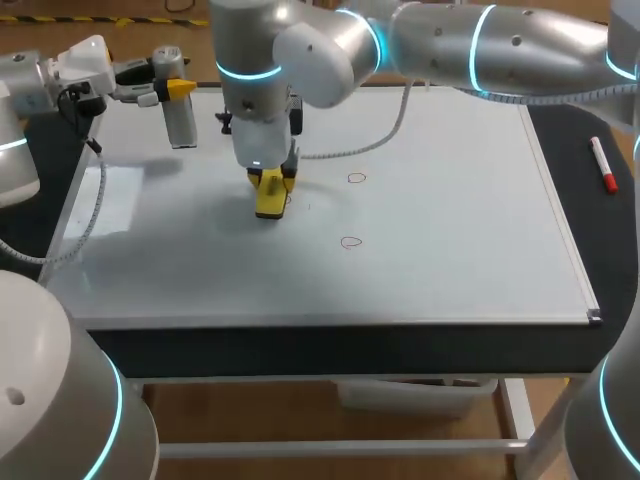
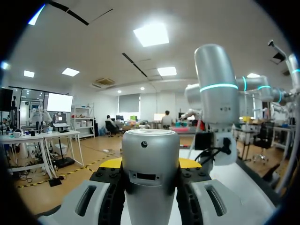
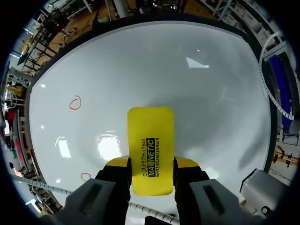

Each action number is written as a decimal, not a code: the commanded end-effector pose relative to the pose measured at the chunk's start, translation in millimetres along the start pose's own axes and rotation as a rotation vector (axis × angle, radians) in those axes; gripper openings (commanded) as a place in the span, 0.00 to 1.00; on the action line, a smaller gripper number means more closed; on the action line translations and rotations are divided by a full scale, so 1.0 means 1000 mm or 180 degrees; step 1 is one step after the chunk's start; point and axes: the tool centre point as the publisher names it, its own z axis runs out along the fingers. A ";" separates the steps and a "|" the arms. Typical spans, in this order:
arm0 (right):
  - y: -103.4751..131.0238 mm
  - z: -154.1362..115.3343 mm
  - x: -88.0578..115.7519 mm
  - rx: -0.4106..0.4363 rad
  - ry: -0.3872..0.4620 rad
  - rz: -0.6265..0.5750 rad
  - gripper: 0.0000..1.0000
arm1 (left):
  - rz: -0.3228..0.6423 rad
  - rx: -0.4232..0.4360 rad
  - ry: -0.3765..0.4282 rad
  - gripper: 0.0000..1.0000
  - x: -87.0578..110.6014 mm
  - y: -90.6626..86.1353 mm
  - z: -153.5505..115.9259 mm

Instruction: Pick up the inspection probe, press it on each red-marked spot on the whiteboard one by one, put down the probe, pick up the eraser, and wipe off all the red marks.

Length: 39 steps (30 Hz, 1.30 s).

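While clamped in right gripper point(image 3: 151, 163), eraser point(image 3: 151, 136) apparently presses whiteboard point(image 3: 211, 103).

I count one whiteboard point(image 1: 450, 250), and on it one red mark point(image 1: 357, 178) plus one more red mark point(image 1: 350, 242), so two that I can make out (whether a third hides by the eraser I cannot tell). There is one yellow eraser point(image 3: 151, 136), one silver probe point(image 2: 150, 150) and one marker pen point(image 1: 603, 163) lying off the board. Of my own I count two arms and two grippers: my left gripper point(image 2: 150, 162) clamps one thing, the probe, and my right gripper point(image 3: 151, 162) clamps one thing, the eraser
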 end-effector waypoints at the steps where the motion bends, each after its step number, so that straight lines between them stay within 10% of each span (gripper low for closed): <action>1: -0.002 0.002 -0.002 0.0012 -0.0022 -0.0030 0.00 | 0.0004 -0.0002 -0.0010 0.00 0.001 -0.001 0.000; 39: -0.013 0.020 0.027 -0.0087 0.0007 0.0122 0.00 | 0.0004 -0.0002 -0.0010 0.00 0.001 -0.001 0.000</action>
